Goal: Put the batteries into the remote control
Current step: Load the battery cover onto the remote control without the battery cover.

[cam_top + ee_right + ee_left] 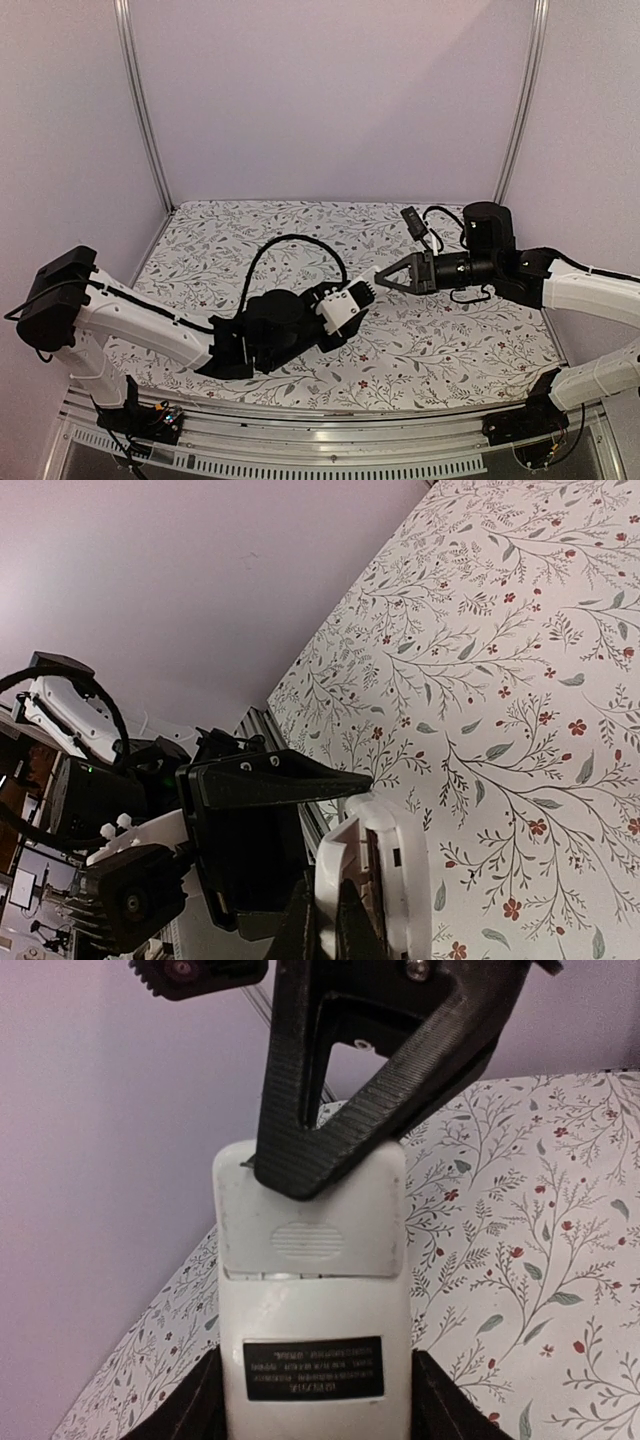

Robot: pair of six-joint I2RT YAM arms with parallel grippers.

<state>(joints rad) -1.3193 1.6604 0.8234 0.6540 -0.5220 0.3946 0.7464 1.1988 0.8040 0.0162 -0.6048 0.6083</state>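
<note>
**While the left gripper [335,308] clamps the small flat white plastic remote control [310,1310], the right gripper [382,281] touches its back**

As it hangs above the floral-patterned tablecloth [450,340] near its middle, the remote shows its plain back and black label [313,1368] to the left wrist camera. The left jaws are spread to its width, gripping both long sides. The right jaws are pressed together on nothing, their black tip resting on the top end of the ribbed white battery cover [305,1235].

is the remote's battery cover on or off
On, seemingly ajar: the battery cover lies on the remote; right wrist view shows a gap.
</note>
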